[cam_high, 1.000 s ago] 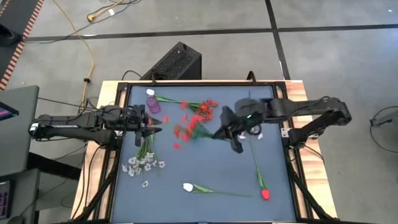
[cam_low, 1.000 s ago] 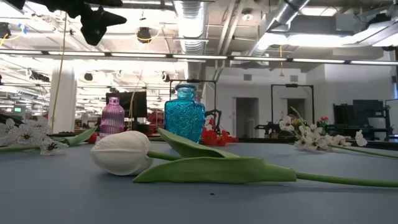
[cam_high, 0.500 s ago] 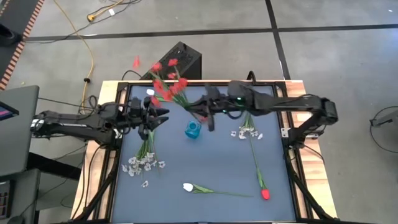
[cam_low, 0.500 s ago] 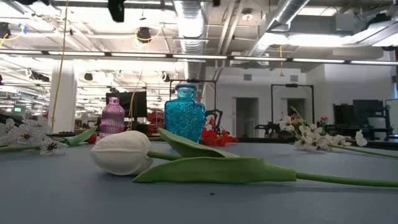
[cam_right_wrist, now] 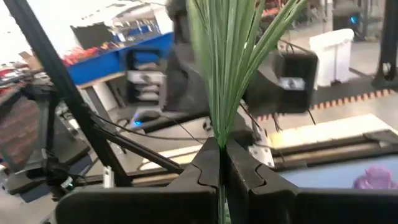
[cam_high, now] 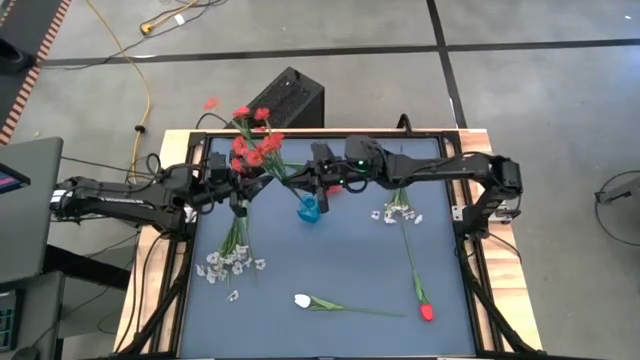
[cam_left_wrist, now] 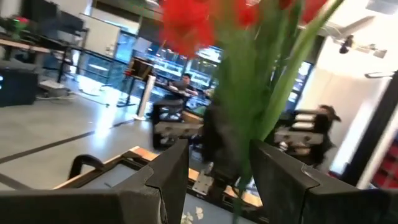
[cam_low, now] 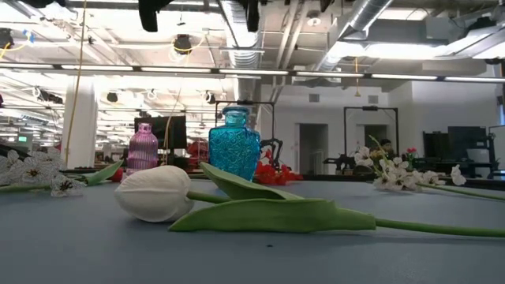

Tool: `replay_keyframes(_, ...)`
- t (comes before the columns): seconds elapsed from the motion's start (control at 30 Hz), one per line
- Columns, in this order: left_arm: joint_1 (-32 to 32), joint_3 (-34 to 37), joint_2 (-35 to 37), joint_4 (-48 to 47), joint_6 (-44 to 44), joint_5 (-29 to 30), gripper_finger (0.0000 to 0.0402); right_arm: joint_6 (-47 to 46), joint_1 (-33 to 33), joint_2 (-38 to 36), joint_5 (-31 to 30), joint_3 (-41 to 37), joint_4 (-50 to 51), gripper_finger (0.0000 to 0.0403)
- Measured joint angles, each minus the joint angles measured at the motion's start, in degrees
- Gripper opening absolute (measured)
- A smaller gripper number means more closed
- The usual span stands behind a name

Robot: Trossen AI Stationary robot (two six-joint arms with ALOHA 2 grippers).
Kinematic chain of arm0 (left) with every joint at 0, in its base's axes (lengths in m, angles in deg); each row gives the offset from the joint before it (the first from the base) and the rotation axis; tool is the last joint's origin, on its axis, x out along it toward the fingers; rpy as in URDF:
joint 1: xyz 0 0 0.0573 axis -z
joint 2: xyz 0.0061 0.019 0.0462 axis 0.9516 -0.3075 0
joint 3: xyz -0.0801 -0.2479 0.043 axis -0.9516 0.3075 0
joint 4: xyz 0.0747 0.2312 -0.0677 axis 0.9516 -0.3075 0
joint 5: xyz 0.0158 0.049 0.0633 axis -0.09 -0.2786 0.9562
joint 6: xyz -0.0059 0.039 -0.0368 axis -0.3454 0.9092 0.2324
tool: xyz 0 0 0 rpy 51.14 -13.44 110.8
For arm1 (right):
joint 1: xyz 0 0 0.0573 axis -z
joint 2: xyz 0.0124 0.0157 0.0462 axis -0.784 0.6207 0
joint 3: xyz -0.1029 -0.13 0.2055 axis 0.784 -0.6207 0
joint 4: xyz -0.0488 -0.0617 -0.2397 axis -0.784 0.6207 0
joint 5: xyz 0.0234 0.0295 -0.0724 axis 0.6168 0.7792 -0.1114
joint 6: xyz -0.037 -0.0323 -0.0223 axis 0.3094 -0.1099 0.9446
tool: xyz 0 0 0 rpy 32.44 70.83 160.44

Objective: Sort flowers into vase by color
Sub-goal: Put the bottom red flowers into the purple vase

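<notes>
My right gripper [cam_high: 308,188] is shut on a red clustered spray [cam_high: 250,145] and carries it above the blue glass vase [cam_high: 310,208], which stands on the mat [cam_low: 234,146]. My left gripper [cam_high: 243,188] is open beside the pink vase [cam_low: 143,147]. In its wrist view the spray's stems [cam_left_wrist: 249,118] rise just beyond its fingers [cam_left_wrist: 217,168]; whether they touch, I cannot tell. Lying flat on the mat are a white blossom spray [cam_high: 235,262], a second white spray [cam_high: 395,213], a white tulip [cam_high: 303,300] and a red tulip [cam_high: 427,311]. My right gripper pinches the red spray's bundled green stems [cam_right_wrist: 221,140] between its two fingers [cam_right_wrist: 205,171], near the stems' lower end. The spray is lifted clear of the table. It slants away from the fingers toward the table's far left corner, blossoms [cam_high: 250,145] uppermost.
More red blossoms [cam_low: 272,173] lie on the mat behind the blue vase. A raised frame [cam_high: 190,240] edges the mat. A black box [cam_high: 285,98] sits on the floor beyond the far edge. Open mat [cam_high: 340,260] lies between the vases and the two tulips.
My right gripper has carried the red spray toward the table's left and far edge, to above the blue vase. The spray has swung to slant up toward the far left corner. The left gripper has stayed near the pink vase.
</notes>
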Motion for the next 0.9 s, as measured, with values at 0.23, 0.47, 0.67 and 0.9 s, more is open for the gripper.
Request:
replay_keyframes(0.23, 0.0, 0.0, 0.0, -0.9, 0.9, -3.4, 0.0158, -0.1, -0.2, 1.1, 0.0, 0.0, -2.5, 0.003)
replay_keyframes(0.47, 0.0, 0.0, 0.0, -1.1, -1.0, -1.1, 0.0158, 0.5, -0.1, 1.1, 0.0, 0.0, -1.9, 0.003)
replay_keyframes(0.67, 0.0, 0.0, -0.6, -0.6, -2.5, -3.7, 0.0158, 1.0, -0.1, 1.1, 0.0, 0.0, 0.1, 0.0031)
replay_keyframes(0.9, 0.0, 0.0, -4.9, 2.9, -3.9, -3.7, 0.0158, 1.3, -0.1, 1.1, -0.1, 0.0, 1.7, 0.003)
